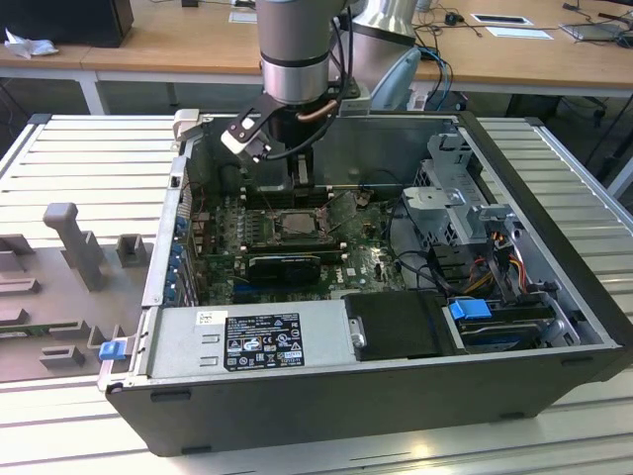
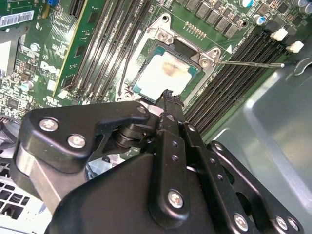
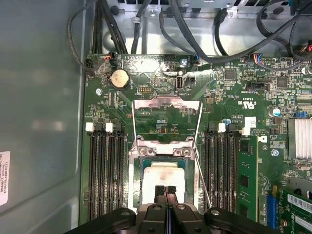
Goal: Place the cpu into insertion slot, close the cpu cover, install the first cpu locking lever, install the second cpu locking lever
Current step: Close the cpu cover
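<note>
So, in the exterior view my gripper (image 1: 300,180) hangs low inside the open computer case (image 1: 396,406), just above the insertion slot (image 1: 295,224). In the second wrist view my fingers (image 2: 168,105) are pressed together with nothing between them, their tips at the edge of the cpu (image 2: 163,73), which lies in the slot. In the first wrist view the cpu cover (image 3: 167,100) is swung open beyond the slot.

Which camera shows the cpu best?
The second wrist view: the cpu sits close and almost whole. In the first wrist view the claw covers one edge; in the exterior view it is barely discernible.
</note>
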`<action>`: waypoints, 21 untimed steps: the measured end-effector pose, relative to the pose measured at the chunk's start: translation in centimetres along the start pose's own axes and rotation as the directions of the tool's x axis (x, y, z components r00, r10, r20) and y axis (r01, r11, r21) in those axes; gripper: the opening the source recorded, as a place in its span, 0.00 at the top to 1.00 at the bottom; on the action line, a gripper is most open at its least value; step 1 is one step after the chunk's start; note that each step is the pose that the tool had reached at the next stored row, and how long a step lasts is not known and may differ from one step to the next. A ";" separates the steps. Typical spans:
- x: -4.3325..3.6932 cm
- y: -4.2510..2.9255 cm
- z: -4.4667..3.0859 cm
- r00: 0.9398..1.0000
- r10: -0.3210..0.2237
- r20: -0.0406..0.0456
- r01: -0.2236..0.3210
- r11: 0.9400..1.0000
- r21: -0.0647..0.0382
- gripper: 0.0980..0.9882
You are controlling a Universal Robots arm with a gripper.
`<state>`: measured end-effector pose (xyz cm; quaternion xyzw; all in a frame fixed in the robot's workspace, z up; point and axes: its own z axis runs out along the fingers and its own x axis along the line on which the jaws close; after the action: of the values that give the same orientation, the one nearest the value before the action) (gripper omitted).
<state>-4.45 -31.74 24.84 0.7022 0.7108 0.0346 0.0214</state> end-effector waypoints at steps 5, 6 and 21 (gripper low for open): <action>0.03 0.05 -0.62 1.000 0.000 0.000 0.000 1.000 0.000 0.99; 0.03 0.06 -0.75 1.000 0.000 0.000 0.000 1.000 0.000 0.99; 0.08 1.27 -2.46 1.000 0.000 0.000 0.000 1.000 0.000 0.99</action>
<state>-3.38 -31.69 27.40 0.7022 0.7109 0.0346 0.0214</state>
